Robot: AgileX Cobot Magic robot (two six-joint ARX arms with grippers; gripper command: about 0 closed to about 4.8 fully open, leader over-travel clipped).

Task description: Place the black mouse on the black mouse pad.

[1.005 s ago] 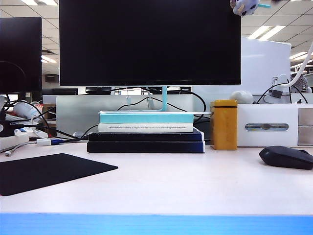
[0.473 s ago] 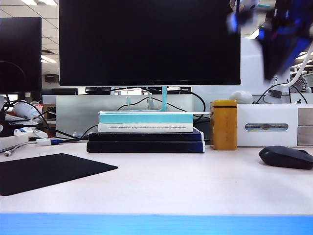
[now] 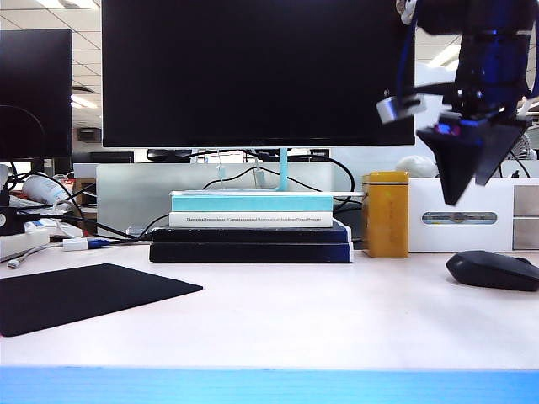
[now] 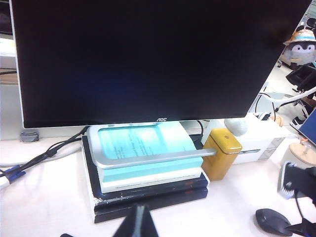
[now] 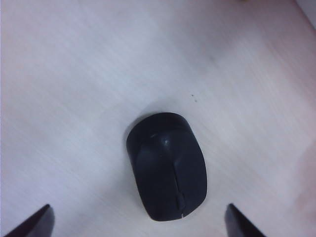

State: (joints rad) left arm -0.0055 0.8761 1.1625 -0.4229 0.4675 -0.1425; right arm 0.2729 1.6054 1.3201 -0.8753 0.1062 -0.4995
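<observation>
While L hand (image 4: 139, 220) idles, R hand (image 3: 466, 178) gapes above black mouse (image 3: 493, 270).

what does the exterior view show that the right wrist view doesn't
Only the exterior view shows the black mouse pad at the table's left, the monitor above the stacked books, the yellow tin, the white box, and the right gripper as a whole, hanging in the air above the mouse.

Only the right wrist view shows, looking straight down, the mouse's oval top with its centre seam, and the right gripper's two fingertips spread wide to either side of it, touching nothing.

Both show the black mouse lying on the pale table.
</observation>
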